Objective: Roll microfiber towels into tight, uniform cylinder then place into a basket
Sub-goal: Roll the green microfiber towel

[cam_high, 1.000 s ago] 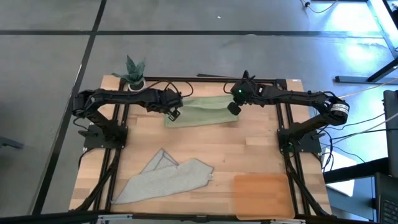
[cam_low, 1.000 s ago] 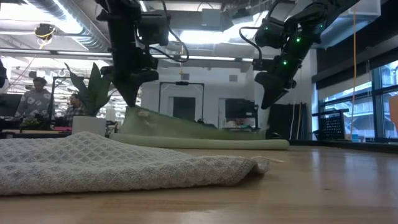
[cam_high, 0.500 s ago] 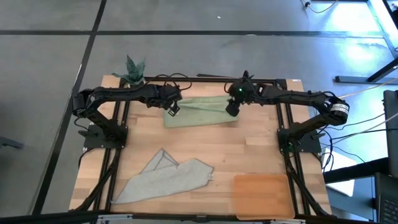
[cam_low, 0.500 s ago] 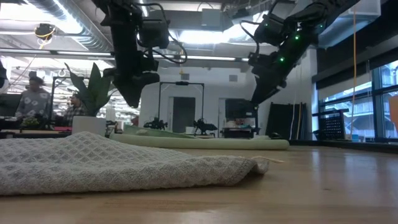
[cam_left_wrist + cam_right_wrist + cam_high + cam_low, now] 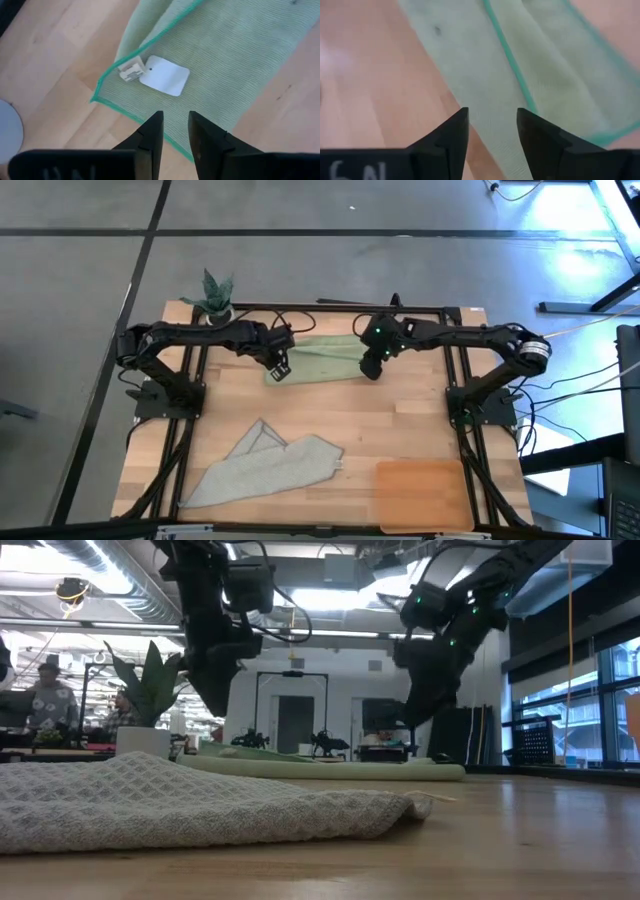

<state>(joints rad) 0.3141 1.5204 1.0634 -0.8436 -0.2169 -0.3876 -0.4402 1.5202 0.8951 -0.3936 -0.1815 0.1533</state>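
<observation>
Fingers (image 5: 150,135) of the left gripper (image 5: 173,131) stand parted by a narrow gap with nothing between them, poised above the hemmed corner of the green towel (image 5: 220,65); only this wrist view shows the white tag (image 5: 165,75) and small label (image 5: 131,71) lying on that corner. Right gripper (image 5: 491,131) fingers (image 5: 455,132) are set wider apart, also empty, above the towel's other end, where its wrist view alone reveals a darker green hem running along a fold. From above, the left gripper (image 5: 281,367) hangs over the towel's nine o'clock end and the right gripper (image 5: 370,366) over its three o'clock end, the green towel (image 5: 322,359) lying as a long folded strip across the table's twelve o'clock side. The level view adds what the overhead cannot: both grippers (image 5: 218,690) (image 5: 420,705) hang clear of the cloth, which lies low and flat (image 5: 330,768). The grey towel (image 5: 270,469) sprawls loosely at the table's seven o'clock, filling the level view's foreground (image 5: 200,805). The basket (image 5: 424,495) sits at five o'clock, well apart from both towels. A potted plant (image 5: 215,295) stands at the eleven o'clock corner. The level view also shows people (image 5: 45,705) in the room beyond.
</observation>
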